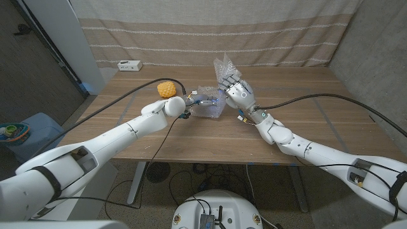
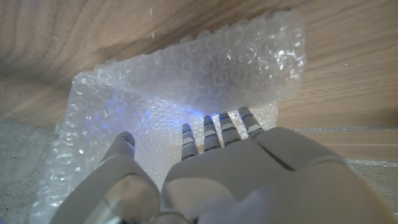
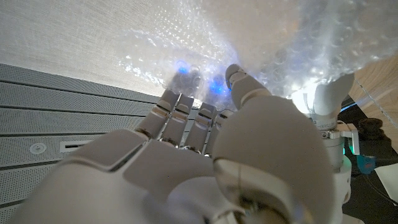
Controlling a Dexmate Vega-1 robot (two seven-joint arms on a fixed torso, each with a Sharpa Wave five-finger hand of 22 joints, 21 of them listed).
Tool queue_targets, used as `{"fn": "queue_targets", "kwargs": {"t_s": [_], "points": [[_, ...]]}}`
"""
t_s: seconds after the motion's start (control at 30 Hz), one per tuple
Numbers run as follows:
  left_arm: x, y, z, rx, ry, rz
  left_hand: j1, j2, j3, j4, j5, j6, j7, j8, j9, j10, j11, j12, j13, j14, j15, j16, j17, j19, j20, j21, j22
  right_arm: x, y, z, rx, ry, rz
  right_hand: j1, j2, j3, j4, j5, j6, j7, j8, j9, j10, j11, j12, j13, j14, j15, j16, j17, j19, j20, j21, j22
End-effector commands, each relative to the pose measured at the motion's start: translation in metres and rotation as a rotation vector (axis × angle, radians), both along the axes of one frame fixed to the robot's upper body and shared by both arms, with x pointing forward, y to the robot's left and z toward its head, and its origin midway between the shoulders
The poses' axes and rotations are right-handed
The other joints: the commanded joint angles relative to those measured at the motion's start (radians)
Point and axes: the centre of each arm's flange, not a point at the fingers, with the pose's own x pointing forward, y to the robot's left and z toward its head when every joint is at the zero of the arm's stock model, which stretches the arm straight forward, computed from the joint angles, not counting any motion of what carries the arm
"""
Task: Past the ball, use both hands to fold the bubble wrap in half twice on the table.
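Observation:
A clear sheet of bubble wrap (image 1: pixel 215 107) lies mid-table, with one end lifted into the air (image 1: pixel 224 67). My right hand (image 1: pixel 237 91) holds that raised end, pinching the bubble wrap (image 3: pixel 205 56) between thumb and fingers. My left hand (image 1: pixel 193 100) is at the wrap's low left end. Its straight fingers (image 2: pixel 214 127) and thumb press against the bubble wrap (image 2: pixel 205 68), under a flap that curls over them. A yellow ball (image 1: pixel 167 88) sits on the table just left of and behind my left hand, apart from the wrap.
A small white box (image 1: pixel 129 65) stands at the table's far left edge. A striped curtain (image 1: pixel 210 32) hangs behind the table. Bare wood (image 1: pixel 305 108) lies to the right of the wrap and along the near edge.

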Motion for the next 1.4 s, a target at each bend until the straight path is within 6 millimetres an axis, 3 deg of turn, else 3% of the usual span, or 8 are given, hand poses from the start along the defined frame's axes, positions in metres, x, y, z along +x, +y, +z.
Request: {"fn": "queue_targets", "kwargs": {"t_s": [0.03, 0.5, 0.7, 0.83, 0.87, 0.93, 1.1, 1.4], "points": [[0.003, 0.007, -0.002, -0.009, 0.013, 0.006, -0.012, -0.003, -0.006, 0.000, 0.006, 0.004, 0.001, 0.006, 0.002, -0.005, 0.000, -0.006, 0.001, -0.007, 0.001, -0.002, 0.002, 0.022, 0.016, -0.004, 0.007, 0.010, 0.021, -0.009, -0.072, 0.047, 0.055, 0.009, 0.001, 0.003, 0.005, 0.000, 0.001, 0.006, -0.001, 0.002, 0.006, 0.001, -0.003, 0.000, -0.005, -0.167, 0.003, 0.005, -0.005, 0.001, 0.000, 0.001], [0.008, 0.010, -0.002, -0.014, 0.025, 0.004, -0.026, -0.012, -0.016, 0.004, 0.009, 0.014, 0.002, 0.008, 0.002, -0.007, -0.002, -0.006, 0.001, -0.008, 0.000, -0.003, 0.002, 0.024, 0.017, -0.012, 0.007, 0.028, 0.030, -0.022, -0.087, 0.148, 0.069, 0.012, 0.003, 0.001, 0.007, -0.001, 0.005, 0.002, -0.003, 0.002, 0.011, -0.003, -0.004, 0.001, 0.000, -0.169, 0.004, 0.009, 0.000, -0.003, 0.004, 0.001], [0.010, 0.010, -0.001, -0.018, 0.023, -0.001, -0.031, -0.014, -0.019, 0.005, 0.011, 0.014, 0.002, 0.008, 0.002, -0.006, 0.001, -0.006, 0.001, -0.007, -0.001, -0.002, 0.002, 0.025, 0.017, -0.016, 0.007, 0.025, 0.029, -0.017, 0.077, 0.193, 0.142, 0.001, 0.007, -0.002, 0.019, 0.001, -0.020, -0.014, -0.018, 0.004, -0.078, -0.015, -0.050, 0.000, -0.002, -0.166, -0.009, 0.006, 0.009, -0.001, 0.010, 0.001], [0.012, 0.009, -0.001, -0.018, 0.026, -0.004, -0.034, -0.015, -0.021, 0.007, 0.012, 0.015, 0.002, 0.008, 0.002, -0.003, 0.002, -0.004, 0.001, -0.006, 0.002, -0.002, 0.002, 0.026, 0.018, -0.018, 0.007, 0.023, 0.028, -0.011, 0.217, 0.204, 0.166, -0.043, -0.021, -0.027, 0.033, 0.008, -0.235, -0.098, -0.118, 0.007, -0.305, -0.031, -0.164, -0.001, -0.027, -0.155, -0.039, 0.008, 0.013, 0.024, 0.016, 0.001], [0.013, 0.009, -0.001, -0.017, 0.028, -0.006, -0.035, -0.015, -0.022, 0.007, 0.012, 0.015, 0.002, 0.008, 0.002, -0.004, 0.002, -0.005, 0.001, -0.006, 0.001, -0.002, 0.002, 0.026, 0.018, -0.018, 0.007, 0.022, 0.028, -0.008, 0.290, 0.220, 0.190, -0.075, -0.033, -0.043, 0.043, 0.016, -0.391, -0.123, -0.196, 0.005, -0.400, -0.027, -0.178, 0.000, -0.046, -0.154, -0.055, 0.012, 0.014, 0.035, 0.018, 0.000], [0.013, 0.008, -0.001, -0.017, 0.028, -0.009, -0.037, -0.016, -0.023, 0.008, 0.013, 0.015, 0.001, 0.008, 0.002, -0.004, 0.001, -0.005, 0.001, -0.007, 0.001, -0.002, 0.002, 0.027, 0.017, -0.020, 0.008, 0.021, 0.028, -0.007, 0.369, 0.234, 0.200, -0.145, -0.051, -0.073, 0.065, 0.028, -0.604, -0.120, -0.247, 0.007, -0.527, -0.022, -0.180, -0.001, -0.084, -0.139, -0.088, 0.018, 0.008, 0.051, 0.012, -0.001], [0.015, 0.006, 0.000, -0.014, 0.026, -0.012, -0.041, -0.016, -0.025, 0.009, 0.014, 0.016, 0.001, 0.007, 0.002, -0.006, 0.000, -0.005, 0.001, -0.007, 0.002, -0.002, 0.002, 0.027, 0.017, -0.022, 0.008, 0.018, 0.026, -0.002, 0.571, 0.300, 0.250, -0.289, -0.095, -0.149, 0.112, 0.052, -0.866, -0.086, -0.242, 0.007, -0.728, 0.005, -0.177, -0.004, -0.189, -0.091, -0.144, 0.044, -0.013, 0.092, -0.009, -0.001], [0.016, 0.003, 0.001, -0.010, 0.027, -0.017, -0.048, -0.016, -0.028, 0.012, 0.016, 0.015, 0.002, 0.006, 0.002, -0.008, 0.000, -0.005, 0.001, -0.007, 0.001, -0.002, 0.002, 0.027, 0.018, -0.026, 0.008, 0.022, 0.017, 0.000, 0.962, 0.613, 0.348, -0.393, -0.117, -0.216, 0.143, 0.059, -1.051, -0.046, -0.242, 0.006, -0.886, 0.074, -0.174, -0.006, -0.313, -0.028, -0.185, 0.074, -0.065, 0.180, -0.052, -0.001]]}}
